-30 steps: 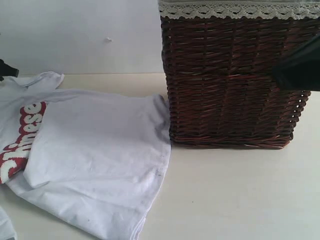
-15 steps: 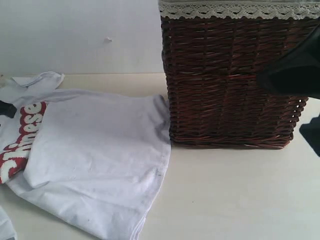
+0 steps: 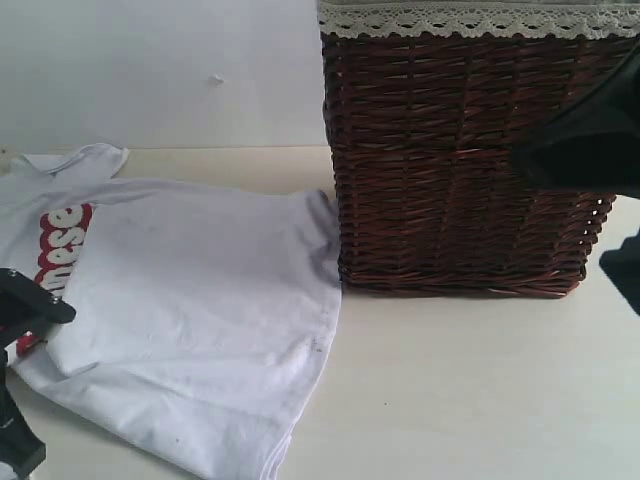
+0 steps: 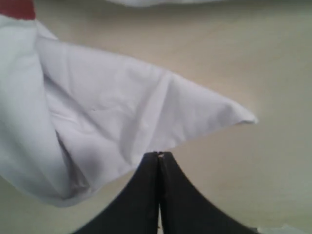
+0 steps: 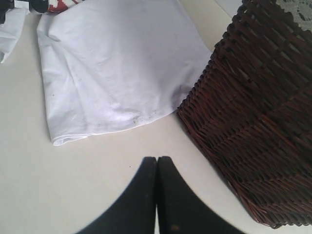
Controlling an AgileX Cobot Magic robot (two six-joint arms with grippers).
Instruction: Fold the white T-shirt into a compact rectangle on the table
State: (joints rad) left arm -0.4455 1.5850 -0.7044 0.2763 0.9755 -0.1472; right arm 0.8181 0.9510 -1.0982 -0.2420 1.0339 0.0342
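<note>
While the white T-shirt (image 3: 200, 300) lies partly folded on the table (image 3: 450, 380) left of the wicker basket (image 3: 460, 160), the left gripper (image 4: 158, 156), jaws closed at a cloth corner's edge, is right at it, with the closed right gripper (image 5: 157, 160) well apart by the basket.

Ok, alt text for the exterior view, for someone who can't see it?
A partly folded white T-shirt with white letters on a red print lies on a cream table, its edge against a dark brown wicker basket trimmed in lace. The left gripper is over the shirt's left edge; the right arm is a dark blur before the basket.
</note>
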